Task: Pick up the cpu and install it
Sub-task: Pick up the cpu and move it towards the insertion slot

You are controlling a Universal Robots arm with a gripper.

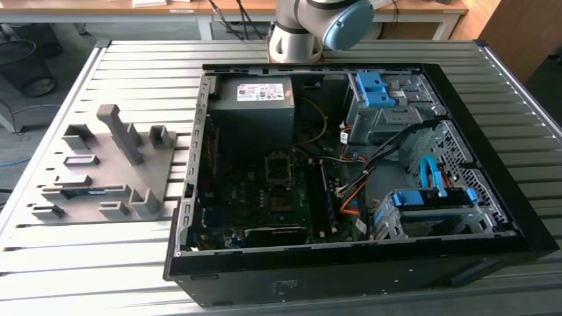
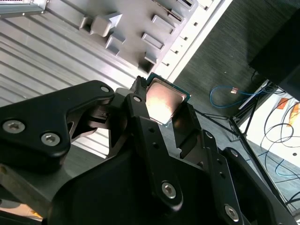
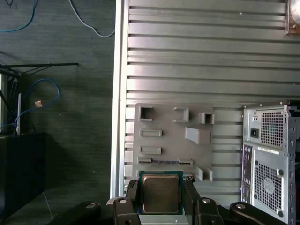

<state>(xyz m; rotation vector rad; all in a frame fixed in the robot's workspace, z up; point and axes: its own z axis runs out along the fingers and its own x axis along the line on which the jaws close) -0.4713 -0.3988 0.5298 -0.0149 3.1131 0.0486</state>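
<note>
The cpu (image 3: 161, 193), a small square chip with a silvery metal face and a green rim, sits clamped between my gripper's (image 3: 161, 199) two black fingers (image 3: 132, 196). In the second wrist view the same cpu (image 2: 164, 101) catches the light between the fingers (image 2: 137, 105) of the gripper (image 2: 161, 112). It hangs high above the grey parts fixture (image 3: 173, 136) on the slatted table. The open computer case (image 1: 351, 171) lies on its side in the exterior view, with the motherboard's square socket (image 1: 276, 164) near its middle.
The grey fixture (image 1: 105, 164) lies at the exterior view's left of the case and holds a long green memory stick (image 3: 164, 161). A grey power-supply box (image 1: 256, 99), blue drive bays (image 1: 378, 89) and loose cables (image 1: 351, 191) crowd the case. The arm's base (image 1: 307, 26) stands behind it.
</note>
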